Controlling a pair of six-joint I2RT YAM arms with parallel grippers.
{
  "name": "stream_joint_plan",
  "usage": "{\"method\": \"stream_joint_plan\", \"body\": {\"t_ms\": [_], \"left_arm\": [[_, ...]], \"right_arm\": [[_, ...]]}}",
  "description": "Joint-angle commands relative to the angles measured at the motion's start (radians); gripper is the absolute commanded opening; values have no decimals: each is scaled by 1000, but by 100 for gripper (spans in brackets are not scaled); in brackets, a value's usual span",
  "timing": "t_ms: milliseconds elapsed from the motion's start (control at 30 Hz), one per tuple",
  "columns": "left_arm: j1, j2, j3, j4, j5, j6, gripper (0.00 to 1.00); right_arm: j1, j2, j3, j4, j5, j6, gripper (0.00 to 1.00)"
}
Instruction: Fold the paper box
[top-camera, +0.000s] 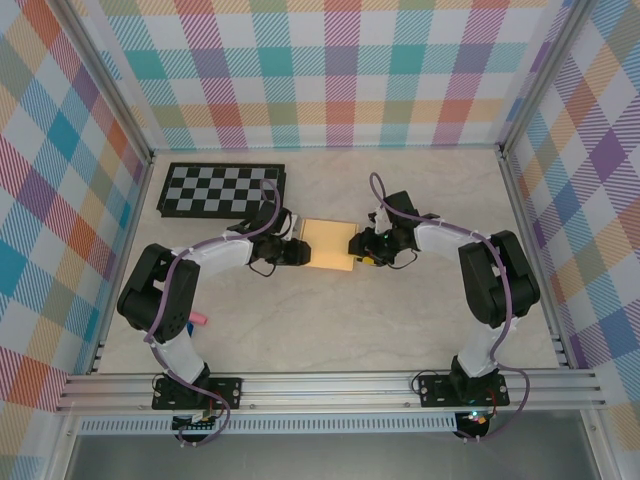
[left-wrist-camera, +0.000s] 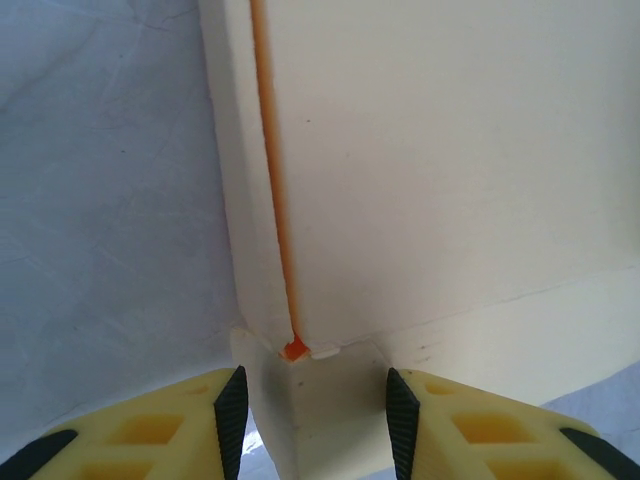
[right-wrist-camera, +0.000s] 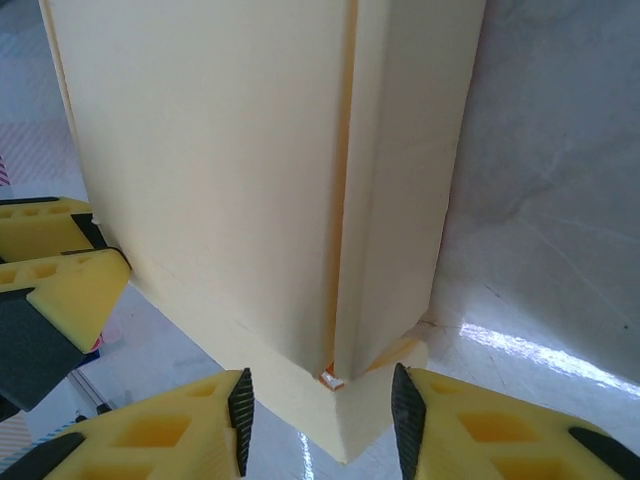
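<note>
A pale yellow-orange paper box (top-camera: 330, 245) lies flat in the middle of a marble-patterned bench (top-camera: 400, 330). It sits just right of and nearer than a black-and-white checkerboard panel (top-camera: 225, 190).

The left claw (top-camera: 297, 250) meets the box's left edge and the right claw (top-camera: 362, 247) meets its right edge. In each wrist view, the yellow fingers with black pads stand parted around a low corner of the box. A gap shows beside the card, so both claws look open and straddle the corner without pinching it. An orange seam line runs up the card from that corner.

The box looks like thin, light card that would bend or dent easily and slide on the smooth bench. The folded edges and corner flaps seem the best places to hold, with the other claw steadying the opposite side.
</note>
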Motion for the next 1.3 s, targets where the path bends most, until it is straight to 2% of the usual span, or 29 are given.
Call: {"method": "stream_joint_plan", "body": {"t_ms": [0, 167, 333, 567, 800, 967, 1267], "left_arm": [[6, 7, 14, -33, -21, 34, 43], [5, 23, 15, -3, 8, 8, 38], [5, 23, 22, 0, 37, -12, 37], [5, 11, 10, 29, 70, -63, 37], [5, 29, 2, 70, 105, -110, 36], [4, 32, -1, 82, 121, -123, 35], [0, 48, -11, 123, 93, -111, 35]], "right_arm": [[4, 6, -13, -3, -8, -14, 45], [3, 19, -25, 50, -52, 10, 46], [4, 3, -39, 81, -85, 42, 51], [1, -58, -64, 40, -37, 23, 55], [-1, -33, -91, 114, -68, 60, 48], [0, -30, -91, 155, -83, 66, 47], [-5, -20, -109, 229, -84, 59, 42]]}}
